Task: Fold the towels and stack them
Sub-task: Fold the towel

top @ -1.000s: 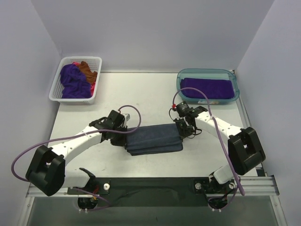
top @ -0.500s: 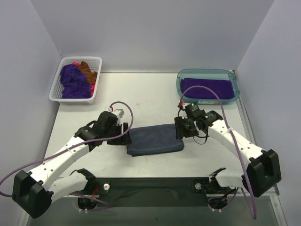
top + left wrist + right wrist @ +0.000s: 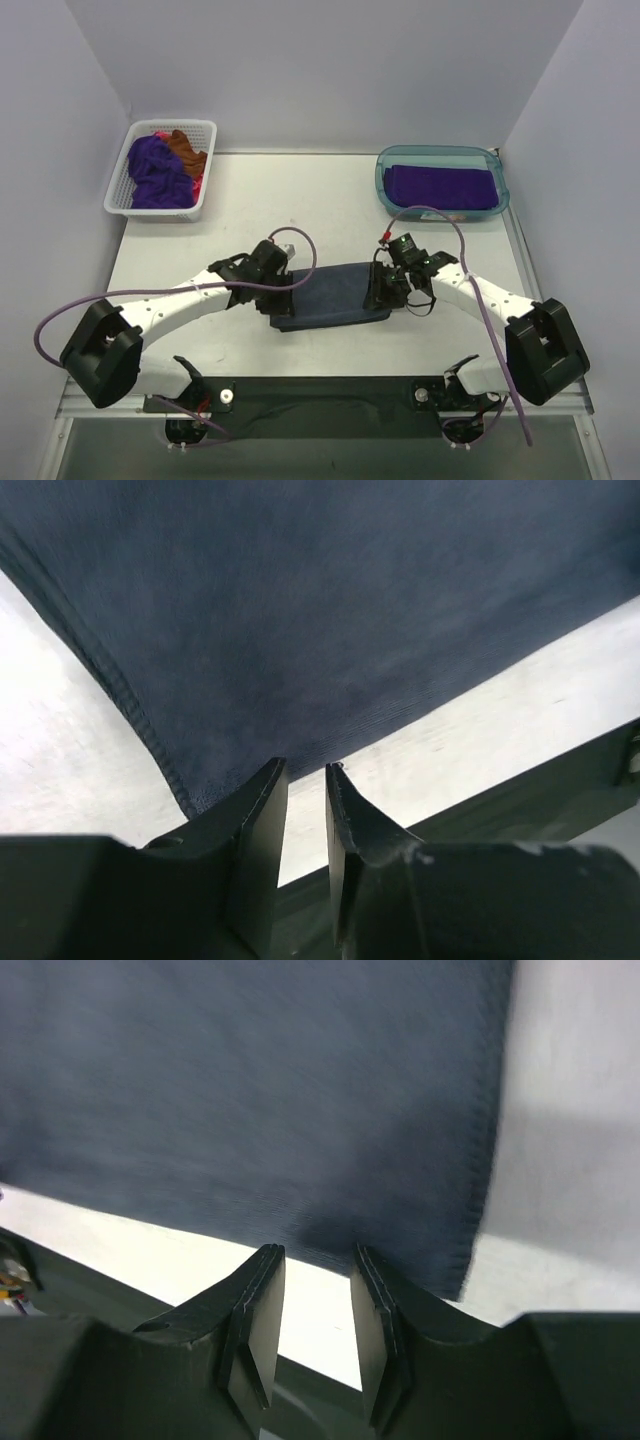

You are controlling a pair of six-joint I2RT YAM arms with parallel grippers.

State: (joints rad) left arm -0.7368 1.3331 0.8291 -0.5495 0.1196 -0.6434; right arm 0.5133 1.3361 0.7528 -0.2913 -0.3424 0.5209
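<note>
A folded slate blue-grey towel (image 3: 330,296) lies flat on the table between the two arms. My left gripper (image 3: 273,302) is at its left end, and my right gripper (image 3: 379,292) is at its right end. In the left wrist view the towel (image 3: 350,610) fills the top, and the left gripper (image 3: 305,770) stands narrowly open at its near edge, bare table showing in the gap. In the right wrist view the right gripper (image 3: 315,1252) is open just off the towel's (image 3: 250,1090) near hem, holding nothing.
A white lattice basket (image 3: 122,203) at the back left holds crumpled purple (image 3: 155,172), rust-brown (image 3: 186,150) and pink cloths. A teal tub (image 3: 383,178) at the back right holds a folded purple towel (image 3: 440,185). The dark base rail (image 3: 320,390) runs along the near edge.
Both grippers let go of the towel and opened wide as the arms drew back. They have since returned to its ends with the jaws partly narrowed. The towel now lies flatter.
</note>
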